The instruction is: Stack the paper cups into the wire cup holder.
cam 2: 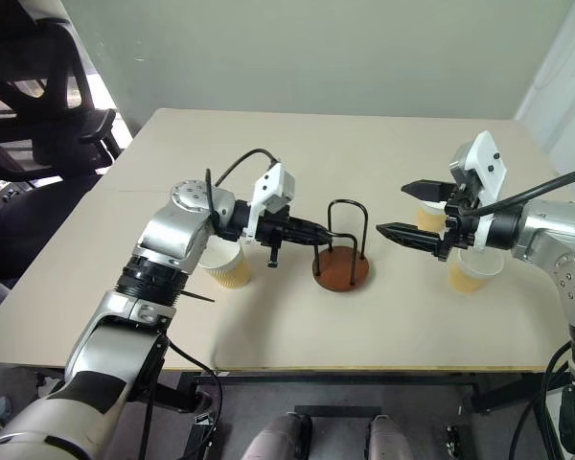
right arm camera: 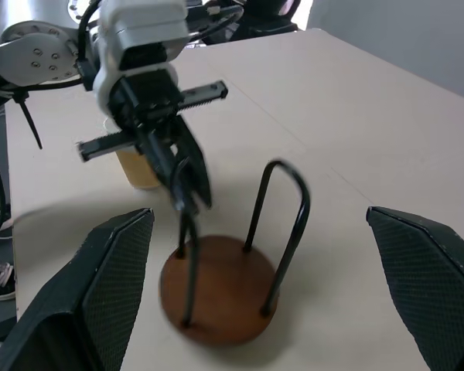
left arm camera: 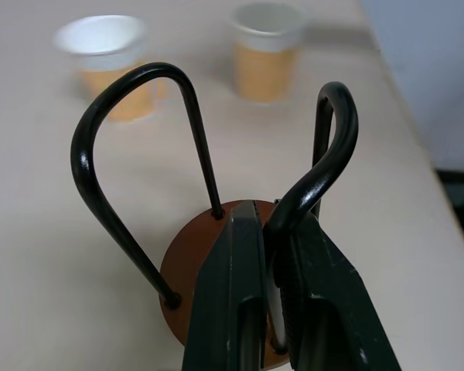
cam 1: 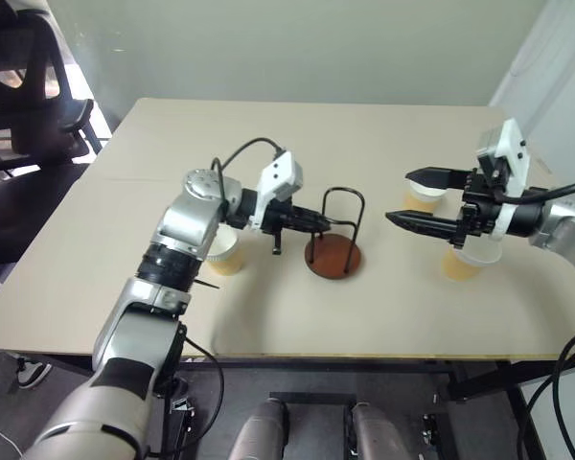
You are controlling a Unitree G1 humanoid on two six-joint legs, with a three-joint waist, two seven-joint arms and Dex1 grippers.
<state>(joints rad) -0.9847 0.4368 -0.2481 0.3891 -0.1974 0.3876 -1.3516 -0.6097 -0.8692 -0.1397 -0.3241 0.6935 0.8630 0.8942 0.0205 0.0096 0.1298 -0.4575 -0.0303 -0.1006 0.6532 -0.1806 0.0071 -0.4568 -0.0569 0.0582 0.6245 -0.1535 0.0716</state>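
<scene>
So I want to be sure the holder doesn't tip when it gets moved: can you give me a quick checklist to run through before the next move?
1. Left gripper shut on a wire loop of the wire cup holder: ok.
2. Holder base flat on the table: ok.
3. Holder empty, no cup inside: ok.
4. Right gripper open and clear of the holder: ok.
5. Paper cups upright: the cup by the left arm ok; the two cups under the right gripper, and, ok.
6. Path clear between holder and cups: ok.
</scene>
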